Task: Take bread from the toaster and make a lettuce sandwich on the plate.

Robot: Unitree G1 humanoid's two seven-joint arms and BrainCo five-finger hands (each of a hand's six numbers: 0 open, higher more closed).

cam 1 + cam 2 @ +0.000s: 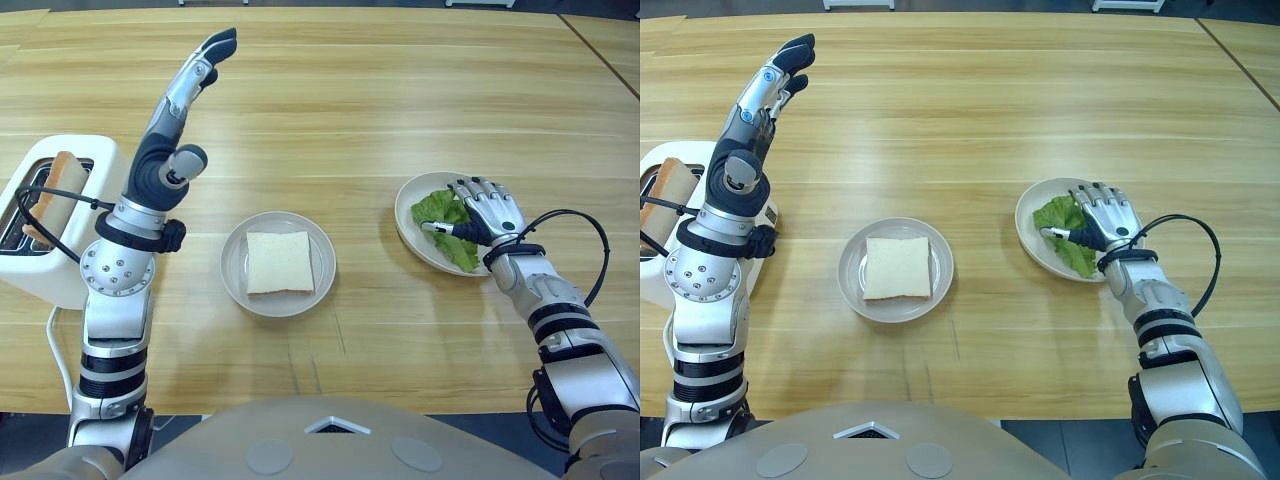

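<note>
A white toaster (40, 270) stands at the left edge with one bread slice (58, 190) sticking up from its slot. A second bread slice (279, 261) lies flat on the grey plate (240, 285) in the middle. Green lettuce (437, 210) lies on another plate (410, 200) to the right. My right hand (487, 215) rests on that lettuce, fingers extended over the leaves. My left hand (185, 110) is raised above the table beside the toaster, fingers extended upward and holding nothing.
The wooden table (380, 90) stretches wide behind both plates. A black cable (590, 240) loops off my right wrist, and a white cord (55, 350) trails from the toaster toward the front edge.
</note>
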